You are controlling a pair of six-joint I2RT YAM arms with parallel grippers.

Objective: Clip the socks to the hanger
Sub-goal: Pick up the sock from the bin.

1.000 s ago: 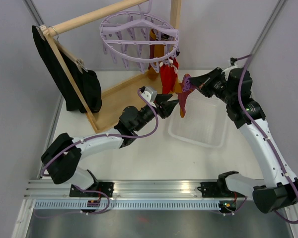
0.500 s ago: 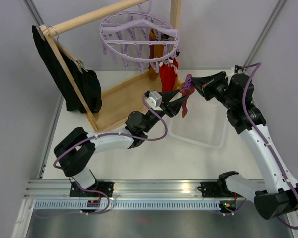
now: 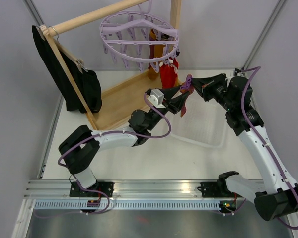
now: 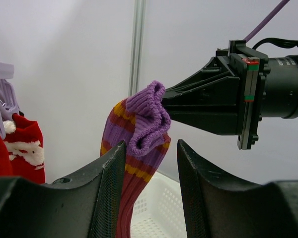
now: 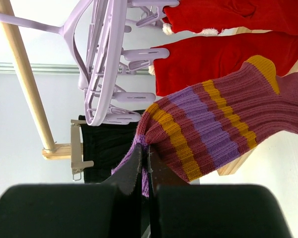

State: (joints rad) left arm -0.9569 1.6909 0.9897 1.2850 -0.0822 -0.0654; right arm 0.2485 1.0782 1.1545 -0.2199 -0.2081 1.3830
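A maroon sock with purple and yellow stripes (image 3: 185, 101) hangs by its bunched purple cuff from my right gripper (image 5: 144, 148), which is shut on it just right of the hanger. My left gripper (image 4: 150, 148) is open, one finger on each side of the sock (image 4: 139, 124) just below the cuff; the sock lies against the left finger (image 4: 109, 183). The lavender ring hanger (image 3: 139, 37) hangs from the wooden bar, and red socks (image 3: 167, 74) with white trim are clipped to its pegs. In the right wrist view the pegs (image 5: 131, 99) are close above the sock (image 5: 213, 124).
A white mesh basket (image 3: 201, 131) sits on the table below the sock. The wooden rack frame (image 3: 120, 96) stands at the back left, and a black garment (image 3: 72, 84) hangs on its side. My right arm (image 3: 248, 124) reaches in from the right.
My left gripper has moved up and to the right until its fingers straddle the sock. The right gripper has turned a little in place with the sock, still shut on it.
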